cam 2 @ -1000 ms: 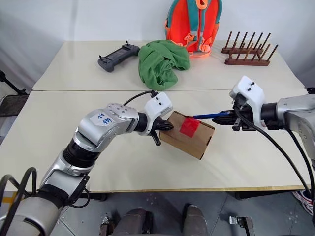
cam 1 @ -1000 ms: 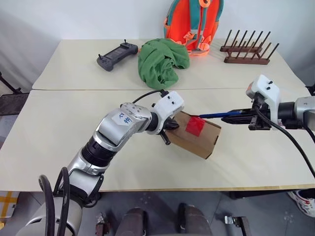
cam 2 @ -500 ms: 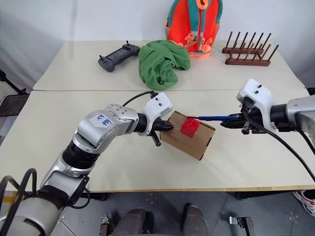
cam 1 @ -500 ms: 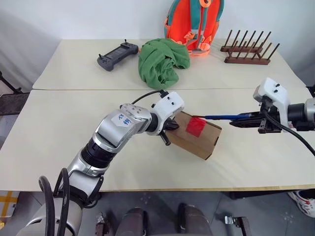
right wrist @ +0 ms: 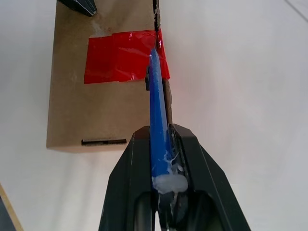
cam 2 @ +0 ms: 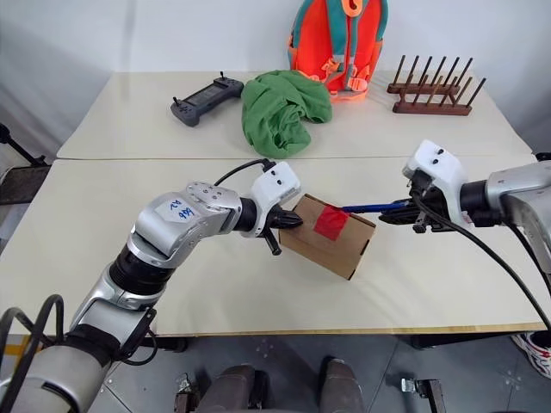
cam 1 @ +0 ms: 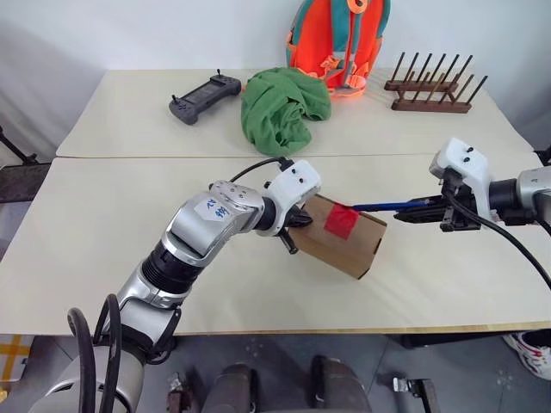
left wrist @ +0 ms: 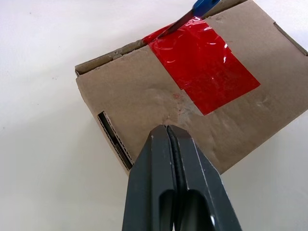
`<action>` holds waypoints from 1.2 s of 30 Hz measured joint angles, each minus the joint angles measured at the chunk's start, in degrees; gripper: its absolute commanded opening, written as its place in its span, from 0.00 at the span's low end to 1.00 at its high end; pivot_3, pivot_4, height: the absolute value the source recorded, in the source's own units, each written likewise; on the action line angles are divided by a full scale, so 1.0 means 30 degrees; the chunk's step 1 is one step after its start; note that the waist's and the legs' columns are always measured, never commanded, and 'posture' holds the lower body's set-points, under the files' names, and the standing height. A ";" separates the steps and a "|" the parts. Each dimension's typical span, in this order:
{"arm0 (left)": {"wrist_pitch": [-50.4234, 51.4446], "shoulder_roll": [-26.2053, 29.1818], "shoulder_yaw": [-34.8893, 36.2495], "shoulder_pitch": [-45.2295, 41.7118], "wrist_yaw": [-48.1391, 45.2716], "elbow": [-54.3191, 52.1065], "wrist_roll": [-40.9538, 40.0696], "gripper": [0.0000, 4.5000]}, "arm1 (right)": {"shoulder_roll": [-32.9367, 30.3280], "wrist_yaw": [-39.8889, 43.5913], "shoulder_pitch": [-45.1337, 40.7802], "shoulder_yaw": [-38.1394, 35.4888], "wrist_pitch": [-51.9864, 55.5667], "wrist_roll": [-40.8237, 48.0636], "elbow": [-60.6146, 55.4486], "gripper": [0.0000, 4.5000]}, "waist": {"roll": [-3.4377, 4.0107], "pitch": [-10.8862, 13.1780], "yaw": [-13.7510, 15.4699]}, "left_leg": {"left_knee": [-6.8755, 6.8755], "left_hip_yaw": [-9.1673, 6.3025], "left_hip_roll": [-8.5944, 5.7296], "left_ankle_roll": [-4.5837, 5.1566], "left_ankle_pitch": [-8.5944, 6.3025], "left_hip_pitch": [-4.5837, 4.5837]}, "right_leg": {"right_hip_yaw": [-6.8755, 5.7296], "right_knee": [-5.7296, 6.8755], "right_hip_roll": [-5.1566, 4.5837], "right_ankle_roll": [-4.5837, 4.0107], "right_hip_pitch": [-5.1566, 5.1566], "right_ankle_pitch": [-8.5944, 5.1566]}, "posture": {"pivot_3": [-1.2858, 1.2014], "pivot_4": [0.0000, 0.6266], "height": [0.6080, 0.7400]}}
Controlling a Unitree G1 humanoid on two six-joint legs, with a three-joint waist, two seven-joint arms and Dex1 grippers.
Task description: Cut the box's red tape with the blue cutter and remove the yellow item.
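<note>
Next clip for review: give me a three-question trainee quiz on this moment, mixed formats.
1. True or false: the right claw holds the blue cutter.
2. The cutter's tip sits at: A) the red tape's edge B) the green cloth C) the rack.
3. Fill in: the left claw is shut and presses on the ____.

Key: 1 true; 2 A; 3 box.

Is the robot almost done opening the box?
Not yet, it's in the middle. Done: the right gripper is holding the blue cutter, and the shut left gripper presses on the box to steady it. Happening now: the cutter's tip touches the red tape at its edge. Still to do: the tape looks mostly whole, the flaps are closed, and the yellow item isn't out.
</note>
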 measured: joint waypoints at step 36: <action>0.0211 -0.0319 0.0189 0.0120 0.0312 -0.0110 0.0007 0.01 | -0.1940 0.1273 0.1590 -0.0546 0.0249 -0.0512 -0.0011 0.04 | 0.0000 0.0000 0.0014 | 0.0001 0.0000 -0.0003 0.0001 0.0000 -0.0003 | 0.0005 0.0000 -0.0006 0.0001 -0.0001 0.0001 | 0.52 0.24 1.00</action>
